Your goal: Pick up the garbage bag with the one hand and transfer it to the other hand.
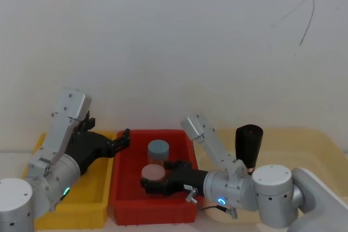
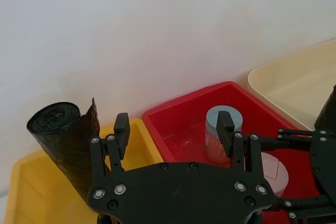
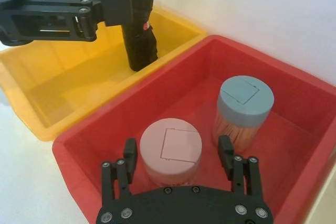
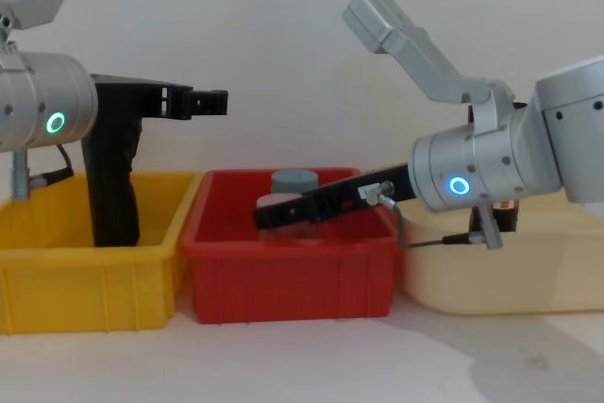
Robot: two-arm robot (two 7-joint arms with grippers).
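Black against the cream bin [image 1: 304, 139], the garbage bag [image 1: 248, 139] is seen standing upright at the robot's right, its red-orange label band low on the roll. It is not touched by either gripper.

Over the red bin [image 1: 122, 199] in the middle, the right gripper [image 3: 178, 153] is held low with its fingers spread wide. The pink-lidded tub [image 1: 153, 172] sits between them, and nothing is gripped. Whether the fingers touch that tub cannot be told. A blue-lidded tub [image 3: 245, 100] is seen just beyond it in the same bin.

On the robot's left, the left gripper [image 2: 174, 124] is held level above the yellow bin [image 1: 98, 188], pointing towards the red one. Its fingers are parted just as wide, and nothing is held between them. A second black roll [image 2: 60, 140] is stood upright in the yellow bin, just beside one of that gripper's fingers and outside the gap. Contact there cannot be made out.
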